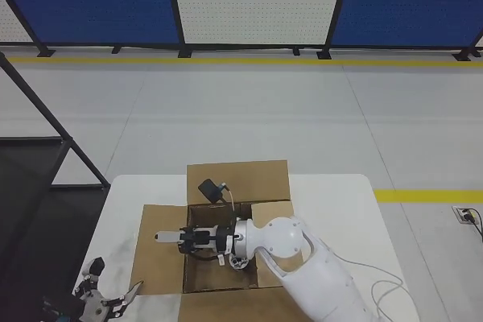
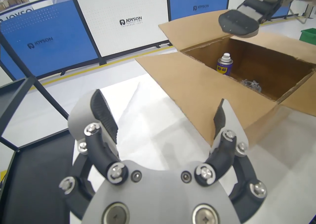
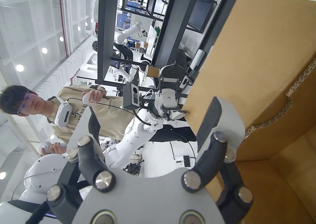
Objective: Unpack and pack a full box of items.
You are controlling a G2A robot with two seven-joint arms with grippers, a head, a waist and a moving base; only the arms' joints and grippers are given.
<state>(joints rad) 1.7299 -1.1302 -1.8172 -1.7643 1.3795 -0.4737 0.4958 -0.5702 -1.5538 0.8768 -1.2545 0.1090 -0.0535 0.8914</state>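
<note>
Right claw (image 3: 150, 121) hung spread and empty over the box's (image 1: 157, 270) left edge, one finger (image 3: 209, 118) close by the cardboard. Left claw (image 2: 161, 113) was spread too, holding nothing, one fingertip at the near outer corner of the box's left flap. Inside the box, a spray can (image 2: 224, 63) stood upright by the left wall, with a crumpled shiny scrap (image 2: 251, 84) near it on the floor. Nothing lay on the box's far flap. My reckoning: unpacking was hardly begun, one piece out at most. The rest, and all the repacking, was left.
</note>
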